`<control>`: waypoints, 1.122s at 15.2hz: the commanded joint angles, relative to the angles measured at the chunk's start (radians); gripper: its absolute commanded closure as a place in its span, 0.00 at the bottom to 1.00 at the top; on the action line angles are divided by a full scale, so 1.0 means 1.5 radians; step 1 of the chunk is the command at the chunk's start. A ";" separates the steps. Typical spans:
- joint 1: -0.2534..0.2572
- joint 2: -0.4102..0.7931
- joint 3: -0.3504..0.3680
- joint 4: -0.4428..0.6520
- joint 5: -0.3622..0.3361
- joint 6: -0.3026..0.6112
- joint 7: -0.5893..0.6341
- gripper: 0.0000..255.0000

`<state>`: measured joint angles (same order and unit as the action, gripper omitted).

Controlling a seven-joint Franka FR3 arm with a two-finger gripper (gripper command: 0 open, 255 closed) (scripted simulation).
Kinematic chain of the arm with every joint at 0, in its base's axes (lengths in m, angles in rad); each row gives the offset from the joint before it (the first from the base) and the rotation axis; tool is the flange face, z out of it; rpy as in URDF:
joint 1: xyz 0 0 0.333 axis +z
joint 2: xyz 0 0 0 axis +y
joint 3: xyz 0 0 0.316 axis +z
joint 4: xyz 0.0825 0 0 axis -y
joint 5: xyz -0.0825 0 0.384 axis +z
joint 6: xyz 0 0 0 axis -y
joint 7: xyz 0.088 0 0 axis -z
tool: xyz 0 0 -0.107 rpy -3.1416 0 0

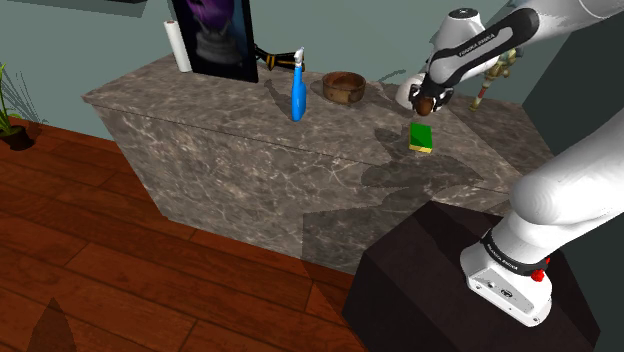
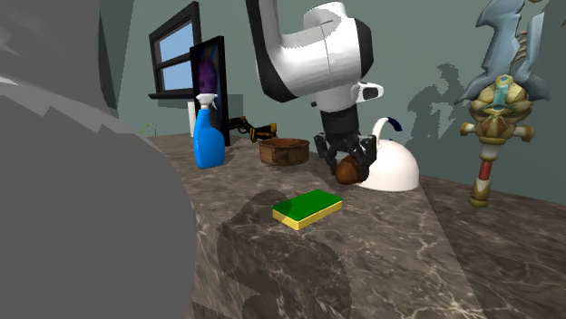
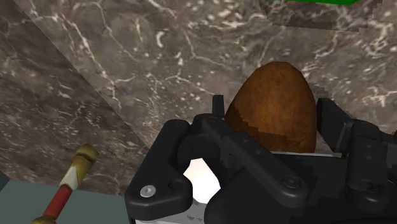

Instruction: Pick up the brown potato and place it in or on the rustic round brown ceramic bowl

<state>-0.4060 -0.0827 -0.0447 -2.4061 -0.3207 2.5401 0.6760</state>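
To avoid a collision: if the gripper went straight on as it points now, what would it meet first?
Probably the bare marble counter, and the held potato would touch it first; the green sponge lies off to the side.

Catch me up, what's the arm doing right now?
The arm's black gripper is shut on the brown potato and holds it just above the marble counter, near the green sponge. The round brown bowl sits farther along the counter, beside the blue spray bottle. The potato is not yet in the bowl.
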 commanded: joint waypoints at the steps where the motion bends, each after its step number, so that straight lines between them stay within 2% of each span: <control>1: 0.001 -0.012 0.000 0.008 0.007 -0.020 -0.008 1.00; 17: 0.011 -0.083 0.002 0.084 0.045 -0.164 -0.053 1.00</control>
<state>-0.3907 -0.2016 -0.0436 -2.2887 -0.2556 2.3091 0.5982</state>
